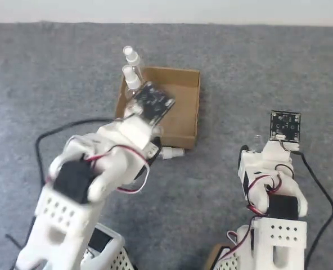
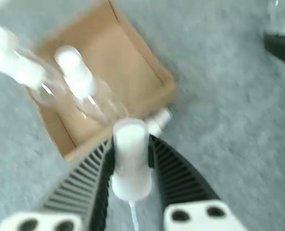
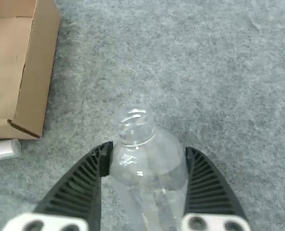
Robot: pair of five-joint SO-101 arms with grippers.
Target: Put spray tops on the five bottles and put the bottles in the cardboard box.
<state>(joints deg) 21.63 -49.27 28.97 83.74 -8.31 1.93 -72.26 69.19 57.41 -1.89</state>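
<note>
While my left gripper (image 2: 130, 144) hangs over the near wall of the cardboard box (image 1: 183, 84), its jaws are clamped on a white spray top (image 2: 130, 168). I hold it from both sides, and a thin tube shows beneath it. The box sits open toward the far edge of the table (image 1: 268, 62), a little left of the middle.

Two capped bottles stand upright at the box's far left corner. The nearer capped bottle (image 1: 132, 79) is closer to me and the farther capped bottle (image 1: 130, 54) is just behind it. I cannot tell whether both of their bases are inside the walls.

The white top (image 1: 172, 152) of a bottle lying on its side shows on the grey table, just beside the box's near wall and right of that wall's middle.

My right gripper (image 3: 147, 150) is well to the right of the box, nearer the table's right edge. Its jaws grip a clear bottle (image 3: 142, 168) around the body. That bottle stands upright between them, its threaded neck bare and open. Grey table lies between it and the box's right wall.
</note>
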